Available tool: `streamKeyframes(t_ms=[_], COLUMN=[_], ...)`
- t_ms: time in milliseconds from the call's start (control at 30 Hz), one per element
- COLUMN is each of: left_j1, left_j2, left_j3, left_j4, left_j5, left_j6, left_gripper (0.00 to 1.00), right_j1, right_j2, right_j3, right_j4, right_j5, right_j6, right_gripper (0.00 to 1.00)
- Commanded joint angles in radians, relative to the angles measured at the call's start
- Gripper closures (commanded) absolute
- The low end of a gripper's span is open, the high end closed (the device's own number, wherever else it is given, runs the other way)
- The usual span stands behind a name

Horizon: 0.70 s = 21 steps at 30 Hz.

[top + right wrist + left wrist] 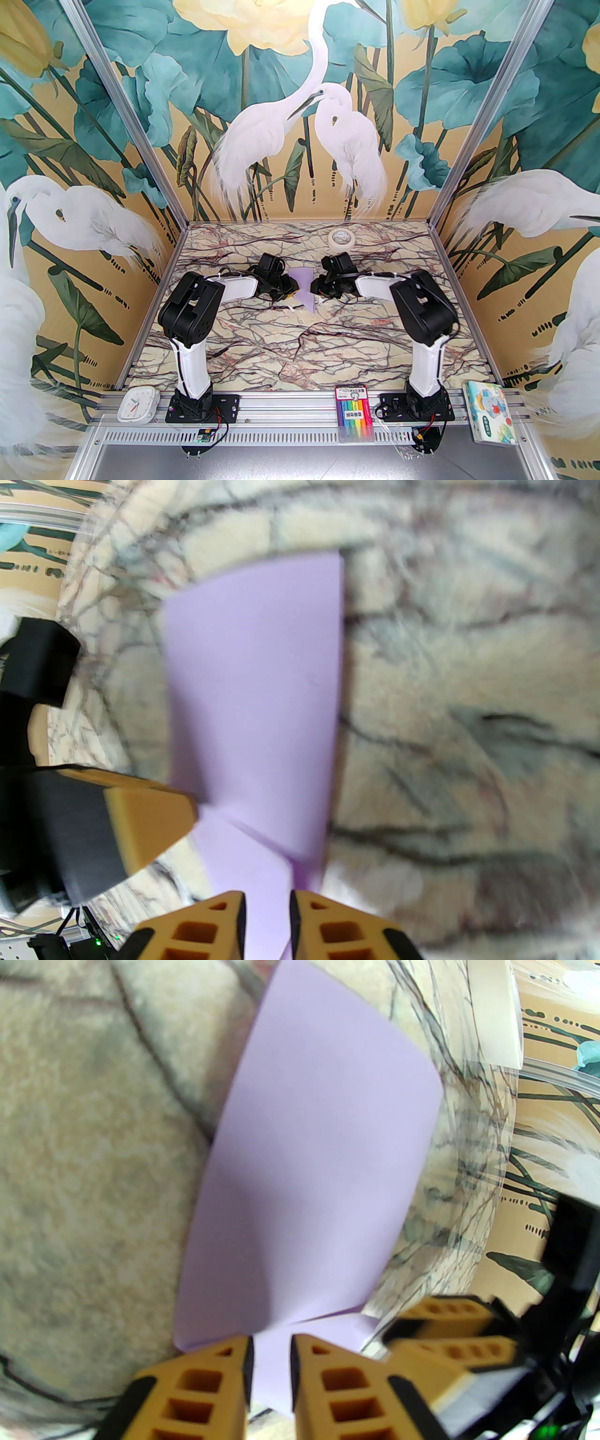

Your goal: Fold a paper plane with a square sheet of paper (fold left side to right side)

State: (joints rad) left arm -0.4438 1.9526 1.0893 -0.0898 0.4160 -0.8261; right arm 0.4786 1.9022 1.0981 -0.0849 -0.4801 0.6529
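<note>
Left fingers (201, 1382) and right fingers (328, 930) each a slit apart, gripping nothing, poised at the left and right edges of the paper's (303, 286) middle, equally close; paper flat on the tabletop (281, 356), long axis crosswise to the line between them.

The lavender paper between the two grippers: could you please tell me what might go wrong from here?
1. The left gripper and right gripper both stand narrowly parted over the paper, apparently not clamping it, so it may slide or its overlapping layers may shift.
2. Their fingertips sit close together at the middle of the paper, so they might bump each other and skew the crease.
</note>
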Motion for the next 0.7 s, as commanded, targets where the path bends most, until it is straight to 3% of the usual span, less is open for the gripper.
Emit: streamKeyframes(t_ms=[0, 133, 433, 667], left_j1=[0.005, 0.004, 0.004, 0.003], left_j2=[0.029, 0.031, 0.032, 0.03], left_j3=[-0.006, -0.006, -0.012, -0.018], left_j4=[-0.032, -0.028, -0.016, -0.019], left_j5=[-0.036, -0.034, -0.028, -0.035], left_j6=[-0.005, -0.008, -0.018, -0.021], left_gripper=[0.79, 0.79, 0.79, 0.8], right_j1=[0.011, 0.05, 0.101, 0.088], right_j2=[-0.071, -0.054, 0.085, 0.149], right_j3=[-0.013, -0.009, 0.051, 0.071], right_j4=[-0.038, -0.045, -0.008, -0.037], right_j5=[0.007, -0.067, -0.164, -0.158], right_j6=[-0.03, -0.032, 0.018, 0.027], right_gripper=[0.88, 1.0, 1.0, 1.0])
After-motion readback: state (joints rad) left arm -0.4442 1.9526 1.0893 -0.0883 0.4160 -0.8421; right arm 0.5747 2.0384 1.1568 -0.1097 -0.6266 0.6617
